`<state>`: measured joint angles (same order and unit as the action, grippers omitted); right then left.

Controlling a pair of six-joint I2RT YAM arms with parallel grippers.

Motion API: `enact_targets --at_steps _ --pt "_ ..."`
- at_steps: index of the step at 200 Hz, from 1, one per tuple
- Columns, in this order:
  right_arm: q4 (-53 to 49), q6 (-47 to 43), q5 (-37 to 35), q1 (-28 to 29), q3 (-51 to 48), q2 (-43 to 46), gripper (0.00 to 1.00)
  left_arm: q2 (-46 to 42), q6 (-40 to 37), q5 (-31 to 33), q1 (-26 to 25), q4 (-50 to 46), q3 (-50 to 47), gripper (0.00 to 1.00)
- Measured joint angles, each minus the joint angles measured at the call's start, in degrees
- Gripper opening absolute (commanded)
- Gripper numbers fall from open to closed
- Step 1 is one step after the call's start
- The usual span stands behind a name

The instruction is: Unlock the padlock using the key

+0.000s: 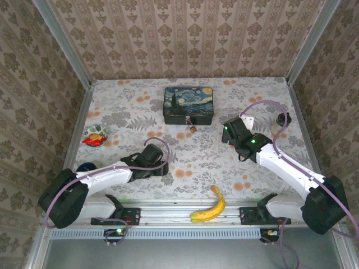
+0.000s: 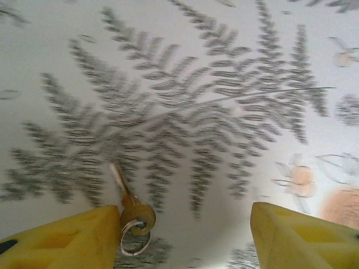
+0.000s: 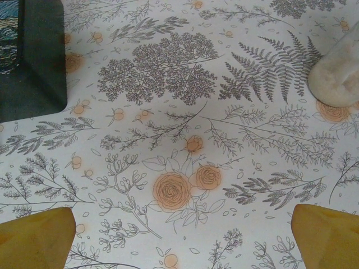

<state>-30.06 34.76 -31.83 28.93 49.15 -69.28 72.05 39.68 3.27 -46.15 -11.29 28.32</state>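
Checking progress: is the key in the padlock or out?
Out. The key lies on the tablecloth by the left gripper, apart from the padlock.

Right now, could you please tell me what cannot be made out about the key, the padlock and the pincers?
Key, left wrist view: motion blur hides its teeth and whether the left pincer touches it.
Padlock, top view: too small to tell whether its shackle is shut.
Right pincer, right wrist view: fingers cut off by the bottom edge.
Pale object, right wrist view: cut by the right edge, unidentifiable.
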Motion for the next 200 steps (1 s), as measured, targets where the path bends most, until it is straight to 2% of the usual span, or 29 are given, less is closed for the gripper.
enact_targets --at_steps 25,53,83,110,159,200 --pt "0.02 -0.02 1.01 0.00 0.00 0.00 1.00 0.13 3.06 -1.90 -1.90 2.36 0.00 0.64" --pt "0.02 -0.37 2.97 0.35 0.00 0.04 1.00 -0.76 5.68 -1.49 -2.58 2.29 0.00 0.69" --pt "0.00 -1.46 5.51 3.02 0.04 0.37 1.00 -7.30 7.52 1.79 -1.60 -0.17 0.13 0.83" --pt "-0.52 -2.60 7.48 8.17 2.29 -0.83 0.90 -13.94 8.44 4.46 4.22 -1.05 0.28 1.00" --pt "-3.28 -5.49 10.05 19.21 13.84 -12.37 0.70 -19.85 8.52 6.45 16.76 -3.15 0.28 1.00" --pt "-4.35 -7.74 13.22 26.77 19.30 -21.99 0.58 -21.16 8.57 6.45 21.42 -7.10 0.72 1.00"
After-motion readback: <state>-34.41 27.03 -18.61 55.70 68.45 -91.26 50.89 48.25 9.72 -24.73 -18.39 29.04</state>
